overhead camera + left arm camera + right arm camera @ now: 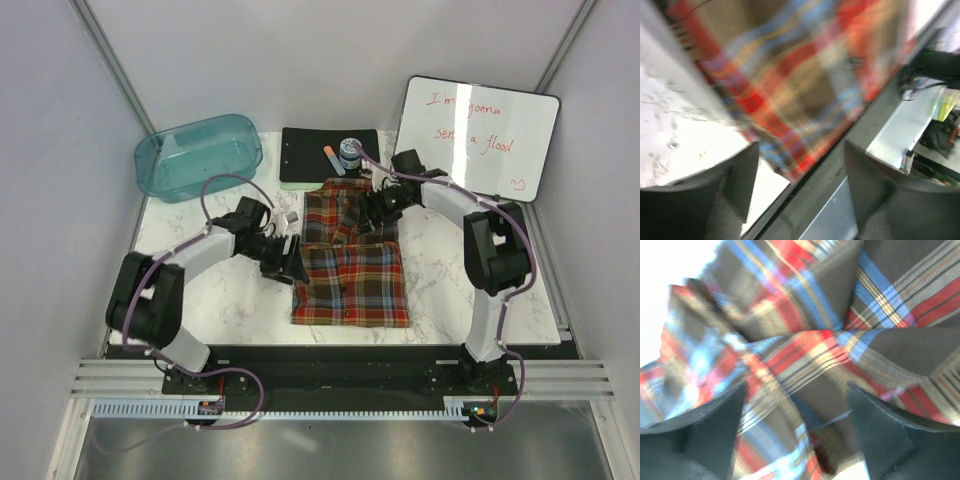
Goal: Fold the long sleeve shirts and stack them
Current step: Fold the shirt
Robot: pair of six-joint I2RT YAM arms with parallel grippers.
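The plaid flannel shirt (350, 265) lies in the middle of the white marble table, folded into a narrow rectangle with the collar end at the back. My left gripper (286, 260) is open at the shirt's left edge, its jaws wide apart and empty; in the left wrist view the shirt's edge (790, 85) lies just beyond the fingers (740, 175). My right gripper (377, 210) is open over the bunched collar end, jaws spread above rumpled plaid folds (805, 355) with no cloth pinched between the fingers (720, 415).
A teal plastic bin (198, 155) stands at the back left. A black clipboard (325, 152) with a marker and a small jar (348, 152) lies behind the shirt. A whiteboard (478, 135) leans at the back right. A small white object (290, 215) sits by the left wrist.
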